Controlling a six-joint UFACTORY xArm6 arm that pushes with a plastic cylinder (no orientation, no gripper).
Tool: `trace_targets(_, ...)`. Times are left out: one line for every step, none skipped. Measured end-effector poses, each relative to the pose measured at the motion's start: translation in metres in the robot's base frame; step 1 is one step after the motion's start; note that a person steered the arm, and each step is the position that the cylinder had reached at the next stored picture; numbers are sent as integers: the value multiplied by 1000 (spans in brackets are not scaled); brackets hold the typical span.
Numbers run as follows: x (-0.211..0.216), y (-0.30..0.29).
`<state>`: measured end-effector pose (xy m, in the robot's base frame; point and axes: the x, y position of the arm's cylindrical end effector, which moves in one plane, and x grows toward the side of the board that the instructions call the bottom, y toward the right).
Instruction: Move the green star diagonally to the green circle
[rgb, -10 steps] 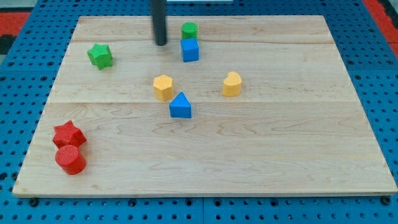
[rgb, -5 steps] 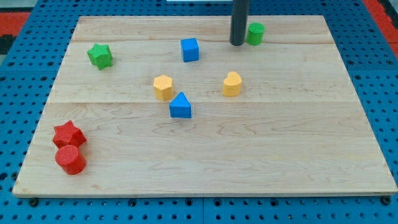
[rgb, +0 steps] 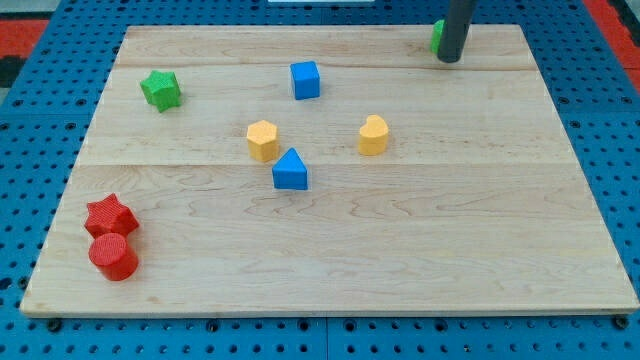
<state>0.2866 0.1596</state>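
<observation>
The green star (rgb: 160, 89) lies at the board's upper left. The green circle (rgb: 438, 36) sits near the board's top edge at the upper right, mostly hidden behind my rod; only a green sliver shows at the rod's left side. My tip (rgb: 450, 58) rests on the board against the green circle, far to the right of the green star.
A blue cube (rgb: 305, 79) sits at top centre. A yellow hexagon (rgb: 262, 140), a blue triangle (rgb: 290, 170) and a yellow heart-like block (rgb: 373, 134) cluster mid-board. A red star (rgb: 110, 215) and a red cylinder (rgb: 113, 256) sit at lower left. The wooden board (rgb: 420, 250) ends close above the rod.
My tip has swept right along the board's top, pushing the green circle from beside the blue cube to the upper right. The green star has not moved.
</observation>
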Motion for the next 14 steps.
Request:
trace_targets(55,-66)
trace_targets(71,-163)
trace_targets(71,-263)
trace_targets(86,-340)
trace_targets(93,-385)
trace_targets(58,-385)
trace_targets(25,-358)
trace_targets(5,-329)
trace_targets(-20,-248)
trace_targets(-22,-249)
trace_targets(-30,-268)
trace_targets(-42,-213)
trace_targets(-45,-198)
trace_targets(-62,-223)
